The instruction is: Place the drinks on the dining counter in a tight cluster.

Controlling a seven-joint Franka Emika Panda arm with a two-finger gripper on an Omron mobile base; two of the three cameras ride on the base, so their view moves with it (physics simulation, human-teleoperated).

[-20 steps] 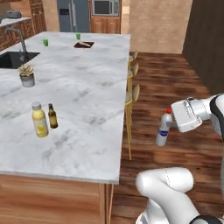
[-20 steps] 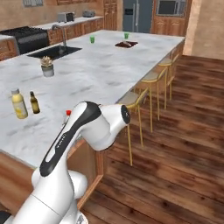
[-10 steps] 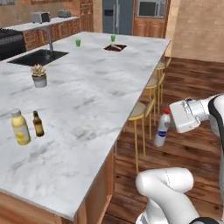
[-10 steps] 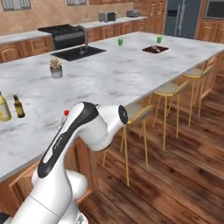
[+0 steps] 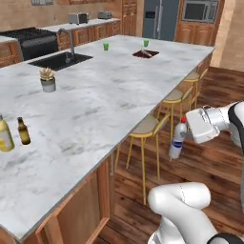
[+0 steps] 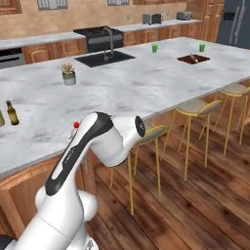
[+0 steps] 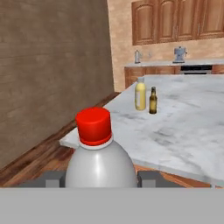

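A: Where do the two base views look from?

B: From behind the arm, left and right, forward and down; both take in the marble counter (image 5: pixel 109 95) and its black sink (image 6: pixel 103 58).

A: And the hand view?

B: Very close behind a red-capped bottle (image 7: pixel 99 159), facing the counter's end.

white bottle (image 5: pixel 177 141) held upright off the counter (image 5: pixel 105 102)

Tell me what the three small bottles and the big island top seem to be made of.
The small white bottle with red cap, held in the tool, looks like shiny plastic. The slim dark brown bottle looks like glass, though no glint confirms it. The stout yellow bottle seems opaque plastic. The large grey-veined white island top looks like polished marble.
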